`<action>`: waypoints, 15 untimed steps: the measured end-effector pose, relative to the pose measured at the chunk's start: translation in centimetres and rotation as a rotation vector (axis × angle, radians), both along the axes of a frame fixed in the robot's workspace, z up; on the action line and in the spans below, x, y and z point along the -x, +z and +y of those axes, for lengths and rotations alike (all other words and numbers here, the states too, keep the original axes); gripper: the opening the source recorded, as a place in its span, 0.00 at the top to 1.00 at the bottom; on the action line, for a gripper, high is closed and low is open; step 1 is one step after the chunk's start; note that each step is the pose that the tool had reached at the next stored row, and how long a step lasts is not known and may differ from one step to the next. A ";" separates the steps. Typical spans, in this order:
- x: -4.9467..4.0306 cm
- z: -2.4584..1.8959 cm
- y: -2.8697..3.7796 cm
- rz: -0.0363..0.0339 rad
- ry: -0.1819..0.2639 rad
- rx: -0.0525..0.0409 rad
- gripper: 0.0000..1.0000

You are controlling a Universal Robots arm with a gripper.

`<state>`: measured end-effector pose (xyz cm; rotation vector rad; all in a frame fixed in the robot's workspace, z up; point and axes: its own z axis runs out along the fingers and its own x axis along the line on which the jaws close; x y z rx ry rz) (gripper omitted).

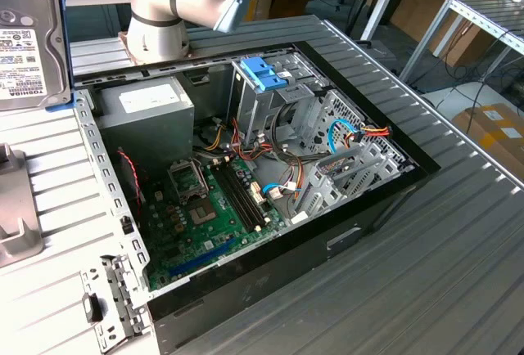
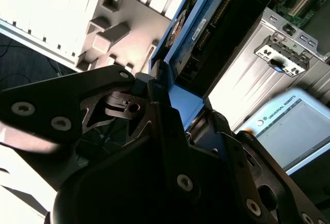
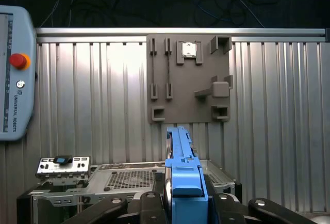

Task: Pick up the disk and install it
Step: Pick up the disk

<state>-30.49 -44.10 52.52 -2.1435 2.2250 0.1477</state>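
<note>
The disk (image 1: 29,36), w/ a blue edge, hangs at the exterior view's far left, just beside the open computer case (image 1: 270,289), not in it. The claw (image 3: 183,203) is closed tight on the disk, which stands edge-up betw. its fingers. A grey holder plate (image 3: 188,77) lies on the table (image 3: 283,105).

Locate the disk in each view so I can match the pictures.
Exterior view: the disk, label showing, in the exterior view's upper left corner.
Second wrist view: the disk edge-on, clamped in the hand.
First wrist view: the disk edge-on, clamped in the hand.
Shared landmark: the ribbed table.
</note>
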 end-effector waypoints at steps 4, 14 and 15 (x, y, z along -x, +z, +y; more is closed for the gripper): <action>-0.19 -0.05 0.00 0.0001 0.000 0.0000 0.63; -1.22 -0.40 -0.01 0.0000 0.000 0.0000 0.63; -1.41 -0.48 -0.01 0.0000 0.000 0.0000 0.63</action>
